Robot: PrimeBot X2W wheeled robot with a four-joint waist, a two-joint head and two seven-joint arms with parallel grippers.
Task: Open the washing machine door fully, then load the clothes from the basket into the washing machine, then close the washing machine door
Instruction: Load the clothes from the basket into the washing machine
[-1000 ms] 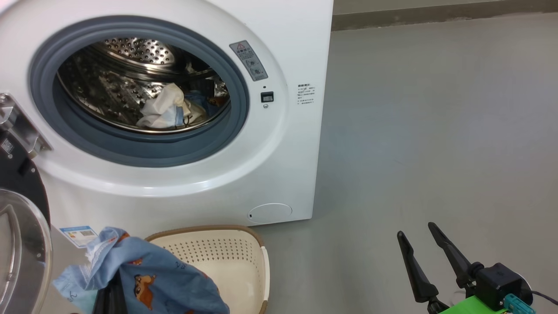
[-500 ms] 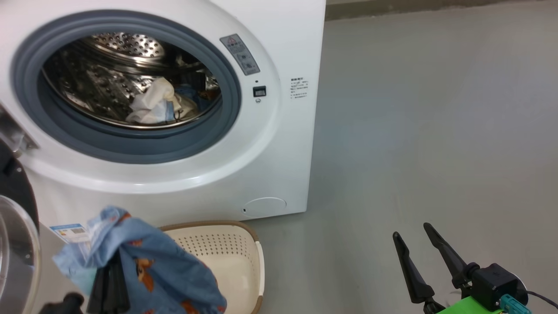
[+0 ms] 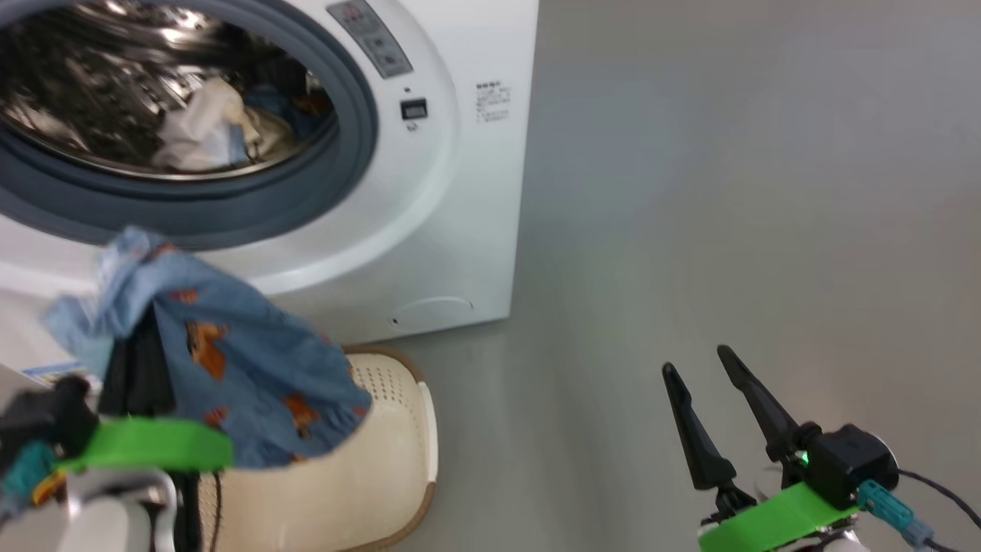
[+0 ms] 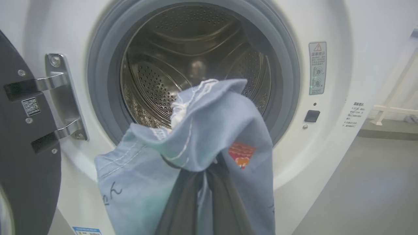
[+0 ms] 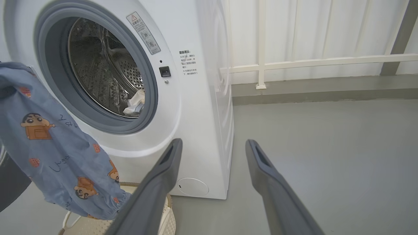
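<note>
The washing machine (image 3: 460, 192) stands with its drum (image 4: 196, 65) uncovered; pale and blue clothes (image 3: 199, 130) lie inside. Its dark door (image 4: 23, 163) hangs swung out on its hinge at the left. My left gripper (image 4: 204, 176) is shut on a light-blue cartoon-print garment (image 3: 230, 360), which drapes over the dark fingers (image 3: 134, 368) and hides their tips. It hangs in front of the lower rim of the opening, above the cream basket (image 3: 375, 460). Low on the right, my right gripper (image 3: 696, 359) stands open over bare floor, with nothing between its fingers (image 5: 163, 169).
Grey floor (image 3: 728, 192) stretches to the right of the machine. A white railing (image 5: 294, 62) and a pale wall run behind it. A small blue label sticker (image 4: 86, 231) sits low on the machine's front.
The head camera has swung, shifting the whole picture. My left gripper has moved with the blue garment toward the machine. The right gripper stays open.
</note>
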